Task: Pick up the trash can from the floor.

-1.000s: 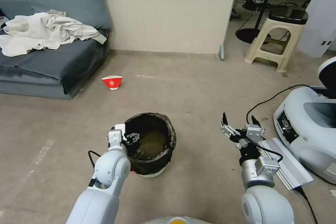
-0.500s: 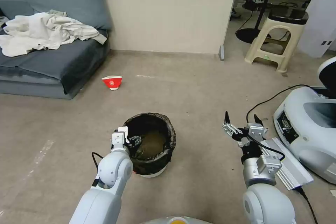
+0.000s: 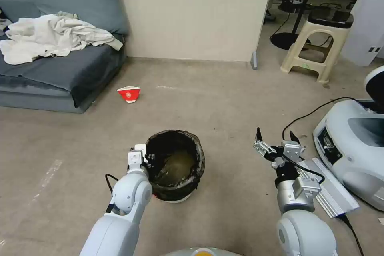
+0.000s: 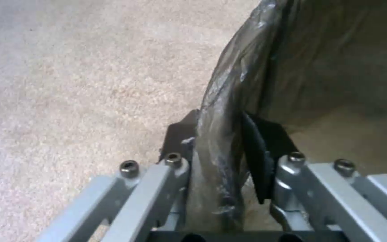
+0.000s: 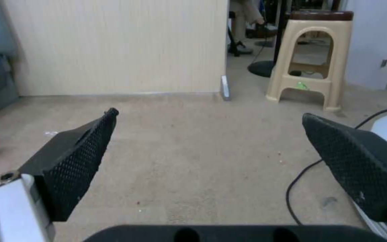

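The left tool [image 3: 149, 159] is clamped on the near-left rim of the trash can [image 3: 176, 165]. In the left wrist view, one dark pad [image 4: 260, 148] sits inside the bin and the other finger sits outside, with the bag-wrapped wall [image 4: 220, 134] pinched between them. The trash can stands on the floor [image 3: 224, 104] directly ahead of the robot, its white base visible below the crinkled dark liner. The base is in contact with the carpet.

The right tool [image 3: 276, 143] hangs above the floor to the right of the trash can, well apart from it. Its two black textured fingers [image 5: 81, 161] are spread wide and hold nothing. A white machine [image 3: 352, 144] with a black cable [image 3: 312, 112] lies just to its right.

Farther off, a red-and-white paper bowl [image 3: 129, 93] rests on the floor near the corner of a grey sofa [image 3: 52, 72] bearing white cloth [image 3: 52, 38]. A beige stool [image 3: 316, 44] stands beyond the partition wall [image 3: 192, 12], at the far right.
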{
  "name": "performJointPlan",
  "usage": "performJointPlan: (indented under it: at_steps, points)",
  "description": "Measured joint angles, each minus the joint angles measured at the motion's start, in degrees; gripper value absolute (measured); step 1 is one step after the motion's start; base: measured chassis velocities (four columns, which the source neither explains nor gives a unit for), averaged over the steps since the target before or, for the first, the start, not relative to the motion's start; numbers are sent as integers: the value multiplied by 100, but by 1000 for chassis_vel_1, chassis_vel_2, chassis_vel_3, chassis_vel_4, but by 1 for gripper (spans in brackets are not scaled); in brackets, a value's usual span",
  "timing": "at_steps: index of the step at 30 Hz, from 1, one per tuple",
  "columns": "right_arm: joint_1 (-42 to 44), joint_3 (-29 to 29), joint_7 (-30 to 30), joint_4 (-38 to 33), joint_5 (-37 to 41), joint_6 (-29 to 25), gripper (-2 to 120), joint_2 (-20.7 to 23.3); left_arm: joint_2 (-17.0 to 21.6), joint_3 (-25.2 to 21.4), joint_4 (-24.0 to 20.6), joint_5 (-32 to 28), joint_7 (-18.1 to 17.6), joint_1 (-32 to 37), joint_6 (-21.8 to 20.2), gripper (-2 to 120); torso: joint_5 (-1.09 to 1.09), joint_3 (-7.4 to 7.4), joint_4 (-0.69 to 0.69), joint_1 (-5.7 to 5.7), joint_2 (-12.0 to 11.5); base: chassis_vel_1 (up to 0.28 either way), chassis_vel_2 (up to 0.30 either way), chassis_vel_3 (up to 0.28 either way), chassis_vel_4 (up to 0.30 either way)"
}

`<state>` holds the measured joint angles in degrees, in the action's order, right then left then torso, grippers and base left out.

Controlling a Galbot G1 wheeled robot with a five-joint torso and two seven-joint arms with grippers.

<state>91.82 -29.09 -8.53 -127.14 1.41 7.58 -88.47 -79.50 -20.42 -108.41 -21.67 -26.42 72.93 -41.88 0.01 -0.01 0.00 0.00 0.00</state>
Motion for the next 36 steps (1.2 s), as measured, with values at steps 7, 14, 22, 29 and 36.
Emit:
performJointPlan:
  at_steps: [7, 14, 22, 29, 36]
  points:
    - [13, 3, 0, 0, -10, 0, 100, -3, -5, 4, -74, 13, 2, 89, 74, 15, -1, 1, 1, 0, 0, 0, 0, 0, 0]
    - [8, 11, 0, -14, -11, -2, 100, 1, 7, -5, -152, 6, 24, 186, 242, 12, -2, 1, 0, 0, 0, 0, 0, 0, 0]
    - [32, -10, 0, -53, -12, -25, 100, 4, 50, -77, -399, -161, 553, 518, 1251, 4, -7, 2, -2, 0, 0, 0, 0, 0, 0]
    - [24, -39, 0, -81, 7, -26, 100, 15, 210, -313, -921, -368, 835, 811, 1515, 2, -4, 2, 0, 0, -1, 0, 0, 0, 0]
    - [-2, -6, 0, -100, 10, -23, 100, 13, 415, -727, -1519, -758, 969, 1101, 1585, 2, 0, 1, 1, 0, -1, 0, 0, 0, 0]
